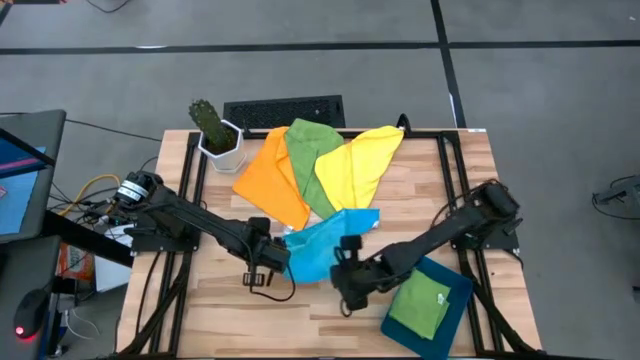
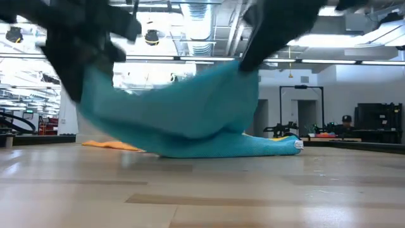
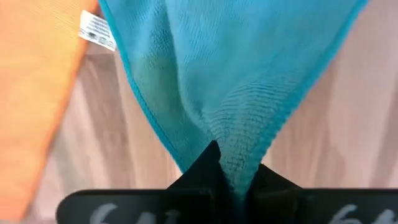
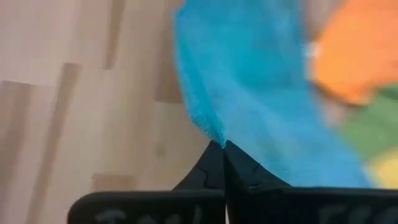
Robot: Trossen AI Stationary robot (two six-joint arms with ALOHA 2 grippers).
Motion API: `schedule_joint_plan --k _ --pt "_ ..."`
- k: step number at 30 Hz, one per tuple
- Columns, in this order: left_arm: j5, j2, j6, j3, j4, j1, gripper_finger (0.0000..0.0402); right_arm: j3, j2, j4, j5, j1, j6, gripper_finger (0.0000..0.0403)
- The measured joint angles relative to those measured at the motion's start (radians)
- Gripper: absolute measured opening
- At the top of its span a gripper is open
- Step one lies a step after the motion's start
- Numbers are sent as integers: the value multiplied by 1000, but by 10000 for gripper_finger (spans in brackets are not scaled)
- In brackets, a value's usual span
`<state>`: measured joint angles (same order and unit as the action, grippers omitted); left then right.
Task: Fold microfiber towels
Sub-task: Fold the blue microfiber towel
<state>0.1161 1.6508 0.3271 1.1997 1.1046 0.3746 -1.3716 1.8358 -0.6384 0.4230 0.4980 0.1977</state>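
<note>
The bright blue microfiber towel (image 1: 322, 246) hangs between my two grippers in the middle of the table. My left gripper (image 1: 276, 256) is shut on its left near corner and my right gripper (image 1: 346, 268) on its right near corner. In the low view the towel (image 2: 183, 107) sags between them, and its far part (image 2: 266, 145) rests on the table. Behind it, the orange (image 1: 274, 176), green (image 1: 307, 160) and yellow (image 1: 360, 166) towels lie overlapping. My left gripper pinches a corner of the blue towel (image 3: 239, 158) between its two fingers, coming from above and pointing down. The cloth bunches at the fingers and is raised off the table there. My right gripper pinches the towel's edge at a corner (image 4: 214, 137) between its shut fingertips, slanting down from the table's right. That corner is lifted; the cloth between the two holds hangs slack.
A folded green towel (image 1: 422, 303) lies in the dark teal tray (image 1: 456, 290) at the near right. A potted cactus (image 1: 214, 132) and a black keyboard (image 1: 285, 110) stand at the far edge. Bare wood shows along the near edge.
</note>
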Motion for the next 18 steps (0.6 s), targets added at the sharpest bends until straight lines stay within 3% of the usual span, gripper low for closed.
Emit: schedule_joint_plan --k 5,11,14,18 --pt "104 0 -22 197 192 58 0 -38 -188 -91 198 40 35 9" --pt "422 0 -56 470 458 122 0 -39 -380 -89 422 50 -18 9" --pt "594 -18 -110 563 458 132 0 -39 -446 -90 475 19 -77 9" --pt "733 -71 -272 605 452 101 0 -39 -496 -82 535 -69 -188 9"
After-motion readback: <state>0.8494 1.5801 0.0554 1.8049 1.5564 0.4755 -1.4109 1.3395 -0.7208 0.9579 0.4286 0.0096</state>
